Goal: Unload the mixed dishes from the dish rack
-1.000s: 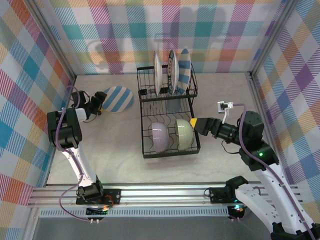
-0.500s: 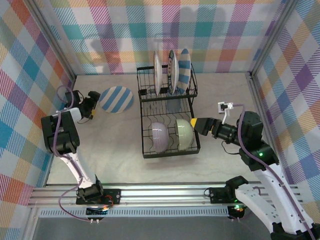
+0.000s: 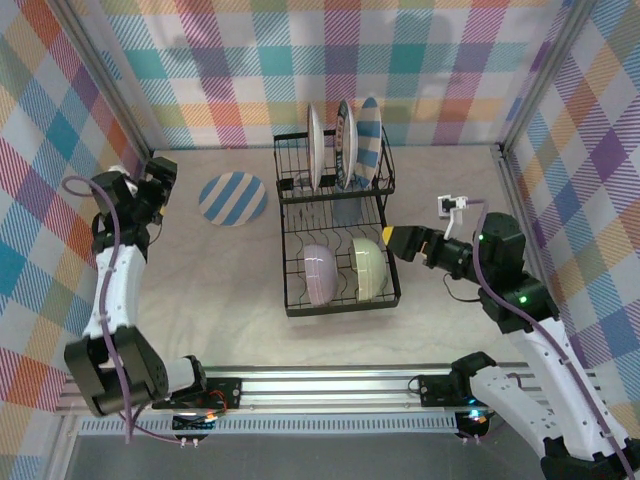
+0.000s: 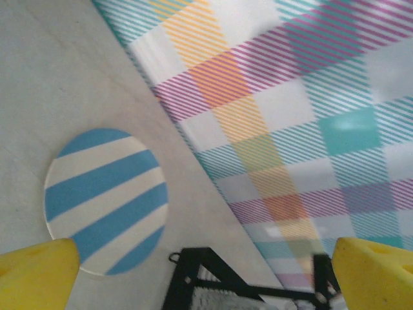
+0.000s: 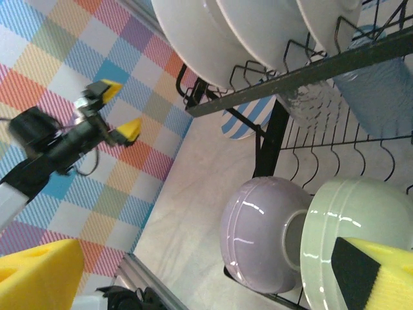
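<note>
On the table [image 3: 230,290], the dish rack [image 3: 288,275] is set toward the far edge, with three plates [image 3: 345,140] upright above and a lavender bowl [image 3: 319,274] and a pale green bowl [image 3: 368,268] on edge below. The latter lies just left of the spread right fingers [image 3: 400,240], judged the nearer pair. The spread left fingers [image 4: 35,274] are held well apart, by the left edge.

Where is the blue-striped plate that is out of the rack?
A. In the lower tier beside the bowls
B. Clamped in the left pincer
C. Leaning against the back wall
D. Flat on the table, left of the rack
D: the striped plate lies flat on the table, left of the dish rack and apart from it.
</note>
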Robot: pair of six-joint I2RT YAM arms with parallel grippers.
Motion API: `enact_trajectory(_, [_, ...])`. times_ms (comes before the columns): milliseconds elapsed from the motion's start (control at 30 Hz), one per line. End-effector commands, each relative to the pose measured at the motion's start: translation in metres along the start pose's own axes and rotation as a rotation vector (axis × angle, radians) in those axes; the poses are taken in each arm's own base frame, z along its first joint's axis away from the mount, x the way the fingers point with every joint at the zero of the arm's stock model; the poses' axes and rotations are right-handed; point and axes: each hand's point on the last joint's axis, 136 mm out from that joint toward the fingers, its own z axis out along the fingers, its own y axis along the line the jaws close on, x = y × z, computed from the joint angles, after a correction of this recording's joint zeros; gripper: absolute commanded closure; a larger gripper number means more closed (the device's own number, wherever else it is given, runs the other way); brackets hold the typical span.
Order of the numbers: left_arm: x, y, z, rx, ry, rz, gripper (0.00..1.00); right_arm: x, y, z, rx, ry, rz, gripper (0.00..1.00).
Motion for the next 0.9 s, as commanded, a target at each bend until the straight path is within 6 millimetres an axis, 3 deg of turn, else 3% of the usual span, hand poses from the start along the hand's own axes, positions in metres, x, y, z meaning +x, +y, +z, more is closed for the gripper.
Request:
enact_trajectory(0, [0.042,-0.025,-0.026,0.069,0.141,0.055,0.0,-0.021,0.008,-0.002,0.024,-0.051,-0.057,0.01])
enact_trajectory(133, [0.078,-0.059,-0.059,0.208,0.252,0.159,0.0,-0.043,0.007,0.005,0.076,-0.074,-0.07,0.01])
enact_trajectory(433, [0.164,-0.109,-0.125,0.624,0.503,0.349,0.0,-0.09,0.001,0.032,0.201,-0.079,-0.065,0.01])
enact_trajectory(600, [0.192,-0.107,-0.147,0.77,0.54,0.402,0.0,-0.111,-0.011,0.049,0.295,-0.058,-0.075,0.01])
enact_trajectory(867, [0.209,-0.088,-0.142,0.804,0.571,0.361,0.0,-0.139,-0.019,0.07,0.424,-0.027,-0.158,0.06])
